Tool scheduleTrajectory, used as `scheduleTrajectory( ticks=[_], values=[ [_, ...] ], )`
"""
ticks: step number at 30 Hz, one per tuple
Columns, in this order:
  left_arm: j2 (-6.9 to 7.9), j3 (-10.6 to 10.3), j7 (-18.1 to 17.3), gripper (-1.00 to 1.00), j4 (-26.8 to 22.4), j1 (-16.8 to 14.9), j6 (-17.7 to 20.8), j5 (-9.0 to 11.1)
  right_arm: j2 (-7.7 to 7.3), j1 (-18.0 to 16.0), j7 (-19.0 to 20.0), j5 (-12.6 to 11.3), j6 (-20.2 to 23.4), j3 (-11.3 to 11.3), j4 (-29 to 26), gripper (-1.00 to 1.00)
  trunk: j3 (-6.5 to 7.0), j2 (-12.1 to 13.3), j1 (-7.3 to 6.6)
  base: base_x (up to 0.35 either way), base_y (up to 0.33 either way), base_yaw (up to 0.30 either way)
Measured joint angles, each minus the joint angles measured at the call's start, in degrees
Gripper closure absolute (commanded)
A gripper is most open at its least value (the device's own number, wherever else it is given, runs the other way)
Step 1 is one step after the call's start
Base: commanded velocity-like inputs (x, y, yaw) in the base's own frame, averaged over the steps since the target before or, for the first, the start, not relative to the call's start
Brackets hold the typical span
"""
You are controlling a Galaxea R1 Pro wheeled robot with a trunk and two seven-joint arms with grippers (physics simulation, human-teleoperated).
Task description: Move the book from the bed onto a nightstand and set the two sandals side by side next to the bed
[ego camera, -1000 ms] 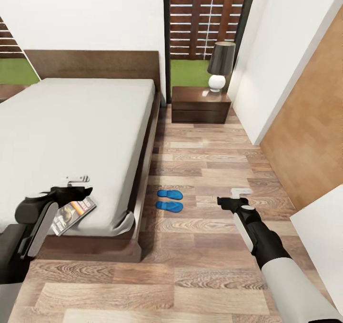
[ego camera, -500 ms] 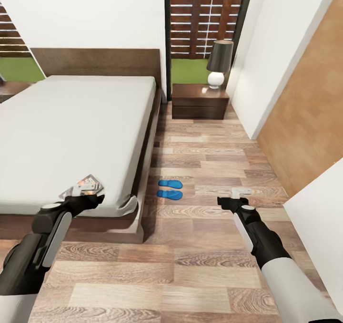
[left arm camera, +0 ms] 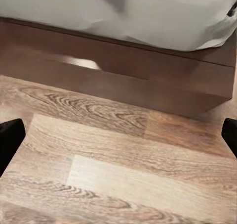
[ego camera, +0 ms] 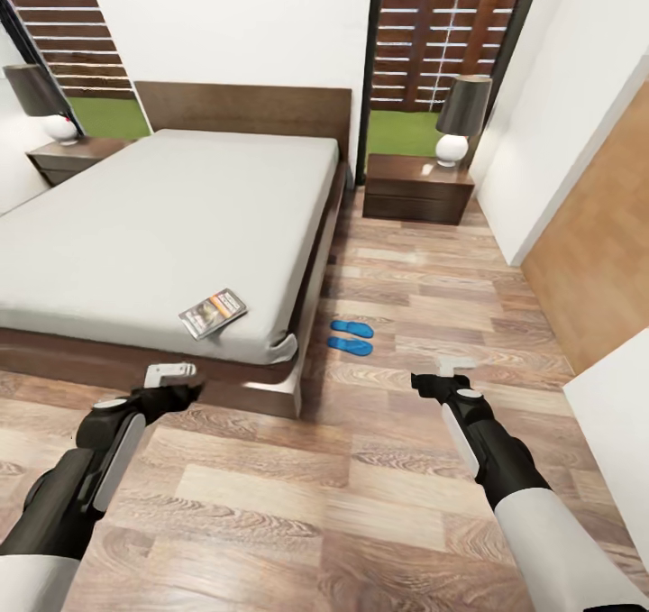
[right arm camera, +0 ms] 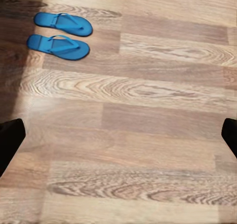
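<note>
Even, bright light is filling the room, with no glare on the white walls. A soft shadow is darkening the floor (ego camera: pixel 379 468) along the bed (ego camera: pixel 180 224) frame's edge (deepest beside the sandals (right arm camera: pixel 58 35)). The wrist views are looking slightly soft, and straight lines are leaning outward toward the head view's corners.

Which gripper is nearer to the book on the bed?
Left. The left gripper hovers over the floor just beyond the bed's foot, below the book. The right gripper is farther, across the floor past the sandals.
</note>
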Motion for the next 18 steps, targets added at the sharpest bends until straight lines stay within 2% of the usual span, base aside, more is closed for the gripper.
scheduleTrajectory(
  ticks=[3, 6, 11, 14, 18],
  values=[
    [0.0, 0.0, -0.03, -1.0, 1.73, 0.0, -0.41, 0.06, 0.0, 0.0, 0.0, 0.1, 0.0, -0.04, -0.01, -1.0, 0.0, 0.0, -0.01, -0.27, 0.0, 0.28],
    [-0.05, 0.01, -0.04, -1.0, 3.36, 0.0, -1.26, 0.18, 0.0, 0.0, 0.0, 0.06, 0.01, -0.07, -0.02, -1.0, 0.0, 0.0, -0.02, -0.102, 0.0, 0.281],
    [-1.14, 0.0, -0.06, -1.0, 8.78, 0.03, -5.67, 0.38, 0.0, 0.0, 0.0, 0.03, -0.01, -0.05, -0.02, -1.0, 0.06, 0.0, -0.04, -0.021, 0.0, 0.281],
    [-2.58, 0.01, 0.04, -1.0, 13.4, 0.32, -10.93, 0.21, 0.0, 0.0, 0.0, -0.19, -0.21, -0.14, -0.02, -1.0, 0.12, 0.0, -0.04, -0.006, 0.0, 0.281],
    [-3.54, -0.02, 0.31, -1.0, 15.62, 0.66, -15.67, -0.11, 0.0, 0.0, 0.03, -0.34, -0.51, -0.17, -0.02, -1.0, 0.24, 0.0, -0.03, -0.05, 0.0, 0.281]
  ],
)
